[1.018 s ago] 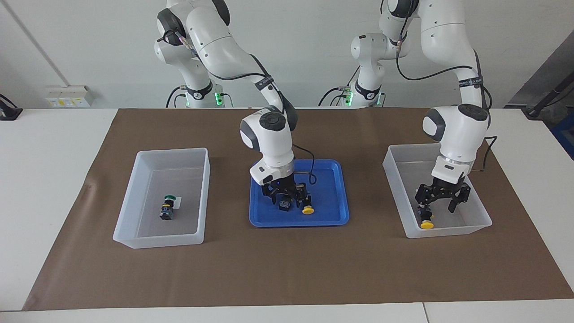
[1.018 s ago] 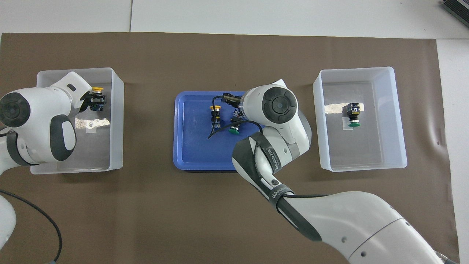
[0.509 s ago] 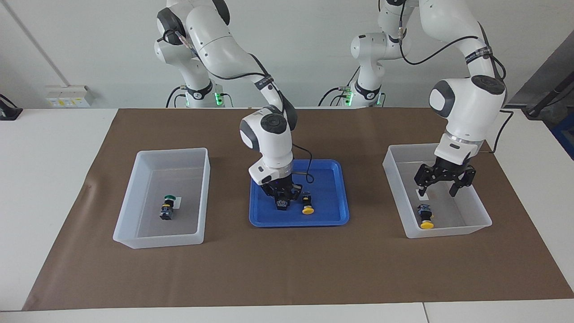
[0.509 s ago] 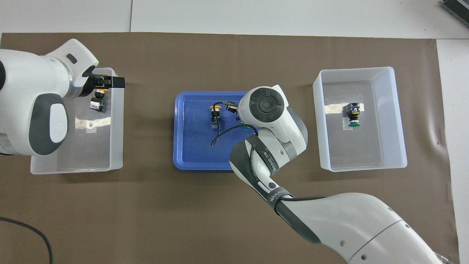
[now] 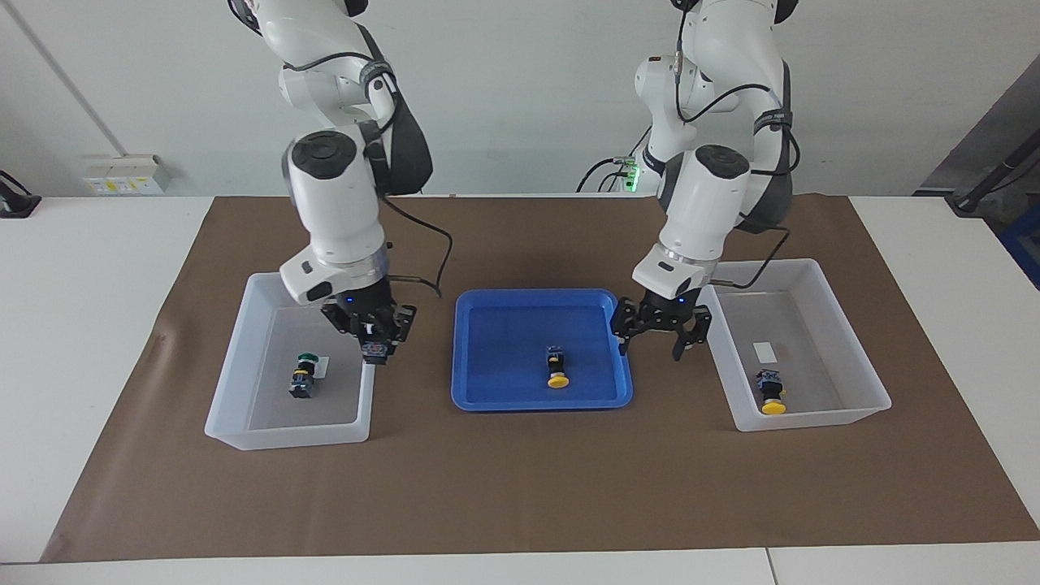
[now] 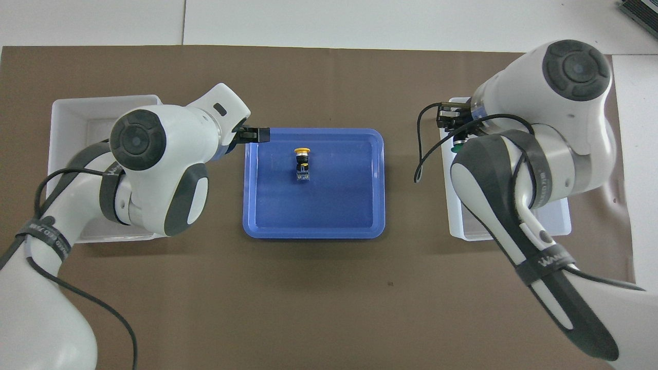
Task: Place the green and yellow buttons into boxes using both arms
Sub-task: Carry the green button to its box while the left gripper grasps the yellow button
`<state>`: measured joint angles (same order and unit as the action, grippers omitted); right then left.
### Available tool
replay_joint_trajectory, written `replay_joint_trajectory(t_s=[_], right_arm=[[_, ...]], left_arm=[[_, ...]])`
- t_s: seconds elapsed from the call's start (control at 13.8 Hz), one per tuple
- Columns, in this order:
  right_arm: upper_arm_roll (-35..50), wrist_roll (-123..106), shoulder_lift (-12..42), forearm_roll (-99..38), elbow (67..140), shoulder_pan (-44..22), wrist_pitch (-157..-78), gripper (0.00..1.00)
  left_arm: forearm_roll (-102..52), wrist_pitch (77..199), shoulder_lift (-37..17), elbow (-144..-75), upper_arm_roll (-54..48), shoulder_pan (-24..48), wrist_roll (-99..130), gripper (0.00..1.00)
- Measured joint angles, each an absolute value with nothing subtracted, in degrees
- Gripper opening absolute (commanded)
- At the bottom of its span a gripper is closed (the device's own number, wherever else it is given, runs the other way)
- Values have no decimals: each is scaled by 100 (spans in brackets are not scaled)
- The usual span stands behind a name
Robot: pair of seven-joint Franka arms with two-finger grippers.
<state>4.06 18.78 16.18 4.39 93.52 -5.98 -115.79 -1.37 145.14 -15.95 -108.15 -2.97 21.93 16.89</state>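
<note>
The right gripper [image 5: 375, 345] points down with its fingers closed. The left gripper [image 5: 660, 335] hangs with its fingers spread apart.

wall [image 5: 520, 89]: plain white | table [image 5: 89, 268]: white | mat [image 5: 520, 487]: brown

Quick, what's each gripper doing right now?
Left gripper: open, empty, over the gap between the tray and the box holding a yellow button.
Right gripper: shut on a button, over the other box.
</note>
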Motion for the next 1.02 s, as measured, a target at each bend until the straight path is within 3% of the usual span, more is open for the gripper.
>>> replay_joint_trajectory(t_s=[0.22, 0.58, 0.65, 0.8, 0.87, 0.95, 1.02], right_arm=[[406, 838, 1537, 383, 9903, -94, -11675, 0], [408, 539, 1094, 377, 11756, 114, -13373, 0], [411, 539, 1062, 358, 12000, 114, -13646, 7], [412, 539, 1053, 190, 12284, 114, -13968, 29], [412, 539, 1053, 79, 12360, 114, -14038, 55], [412, 539, 1053, 26, 12396, 114, -14067, 90], [411, 539, 1052, 9, 12407, 114, -14070, 100]], left_arm=[[-137, 15037, -2004, -10907, -296, 2692, 2192, 100], [-137, 15471, -2363, -10995, -293, 3039, 2582, 100], [-137, 15548, -2368, -11032, -287, 3040, 2584, 92], [-137, 15620, -2387, -11091, -276, 3042, 2585, 73], [-137, 15627, -2391, -11155, -280, 3061, 2585, 64], [-137, 15641, -2392, -11224, -279, 3114, 2585, 59], [-137, 15651, -2392, -11282, -281, 3181, 2593, 56]])
